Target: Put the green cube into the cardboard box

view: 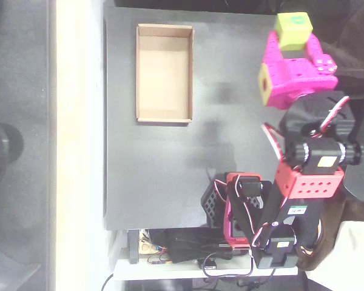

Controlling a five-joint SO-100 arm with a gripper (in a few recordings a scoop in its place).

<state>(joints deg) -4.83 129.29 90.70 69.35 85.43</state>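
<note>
Overhead view. A dark grey table (158, 182) carries the cardboard box (164, 73), a shallow tan tray lying lengthwise near the upper left of the mat, its light-brown floor bare. At the upper right, well apart from the box, sits the magenta gripper (291, 63). A lime-coloured block, taken to be the green cube (293, 30), rests at the gripper's top end, touching the magenta body; a second yellow-green patch marks the gripper's left face. The jaws are closed around the cube. The arm's red and black joints (306, 176) descend toward the base with its wiring (242, 218) at the lower edge.
</note>
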